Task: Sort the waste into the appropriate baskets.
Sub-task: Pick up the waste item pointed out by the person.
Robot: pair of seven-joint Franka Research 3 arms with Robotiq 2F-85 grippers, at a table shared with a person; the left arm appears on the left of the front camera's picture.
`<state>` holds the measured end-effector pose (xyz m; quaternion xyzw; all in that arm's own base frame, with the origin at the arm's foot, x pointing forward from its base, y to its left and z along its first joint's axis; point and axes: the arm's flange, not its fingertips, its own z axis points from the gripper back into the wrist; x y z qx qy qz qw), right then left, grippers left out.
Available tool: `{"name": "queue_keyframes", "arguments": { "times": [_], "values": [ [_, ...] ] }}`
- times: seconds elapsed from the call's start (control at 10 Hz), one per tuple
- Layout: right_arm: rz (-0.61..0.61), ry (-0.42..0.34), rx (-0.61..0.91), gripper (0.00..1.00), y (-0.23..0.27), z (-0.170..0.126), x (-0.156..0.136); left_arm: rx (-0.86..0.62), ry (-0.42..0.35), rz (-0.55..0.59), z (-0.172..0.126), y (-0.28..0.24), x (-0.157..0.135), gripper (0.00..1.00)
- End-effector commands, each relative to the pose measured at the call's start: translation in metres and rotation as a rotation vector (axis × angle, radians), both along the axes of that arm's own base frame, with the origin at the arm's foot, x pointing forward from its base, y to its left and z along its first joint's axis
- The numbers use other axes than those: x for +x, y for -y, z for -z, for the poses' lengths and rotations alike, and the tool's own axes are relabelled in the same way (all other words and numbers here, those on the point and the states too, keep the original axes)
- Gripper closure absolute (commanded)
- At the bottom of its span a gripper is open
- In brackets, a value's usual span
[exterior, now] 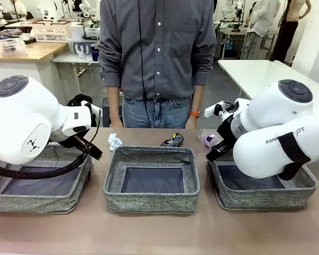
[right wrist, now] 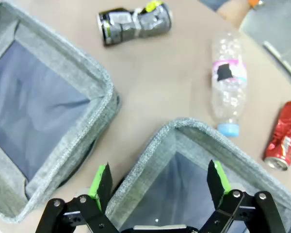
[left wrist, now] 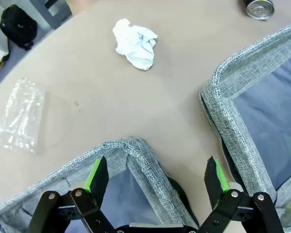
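Brown counter (exterior: 159,234) at a shared workstation carries three grey woven baskets in a row, with a person (exterior: 157,53) in a grey shirt and jeans standing at its far side, at 12 o'clock from the middle basket (exterior: 149,203).

The left gripper (left wrist: 156,167) hangs with its green-padded fingers spread wide and holding nothing, over the far corner of the left basket (exterior: 42,202). In the left wrist view the crumpled white paper ball (left wrist: 134,42) lies on the bare counter at 12 o'clock from it, and the clear plastic bag (left wrist: 20,116) lies flat at about 10 o'clock, well apart from the ball.

The right gripper (right wrist: 158,172) is likewise spread and holds nothing, poised above the far rim of the right basket (exterior: 260,199). In the right wrist view the clear plastic bottle (right wrist: 228,90), with its pinkish label and blue cap, lies at 1 o'clock, its cap just beside that basket's rim. The crushed red can (right wrist: 282,137) rests at 3 o'clock, and the crushed black can (right wrist: 134,24) lies at 12 o'clock, just beyond the middle basket.

All five pieces of waste lie on the counter outside the baskets, and the dark bottoms that show are bare.
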<state>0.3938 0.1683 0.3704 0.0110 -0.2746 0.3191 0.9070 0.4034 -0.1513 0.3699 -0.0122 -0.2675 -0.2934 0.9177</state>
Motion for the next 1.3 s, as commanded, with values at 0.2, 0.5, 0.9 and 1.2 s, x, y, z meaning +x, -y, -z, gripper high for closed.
{"name": "queue_keyframes", "arguments": {
  "times": [0.2,0.5,0.9,1.2],
  "values": [
    [0.0,0.0,0.0,0.0,0.0,0.0,0.0,0.0,0.0,0.0,0.0,0.0,0.0,0.0],
    [0.0,0.0,0.0,0.0,0.0,0.0,0.0,0.0,0.0,0.0,0.0,0.0,0.0,0.0],
    [0.0,0.0,0.0,0.0,0.0,0.0,0.0,0.0,0.0,-0.001,0.0,0.0,0.0,0.0],
    [0.049,0.031,-0.027,0.0,0.009,-0.092,-0.016,-0.066,-0.149,-0.078,-0.119,-0.021,-0.037,0.0]
  ]
}}
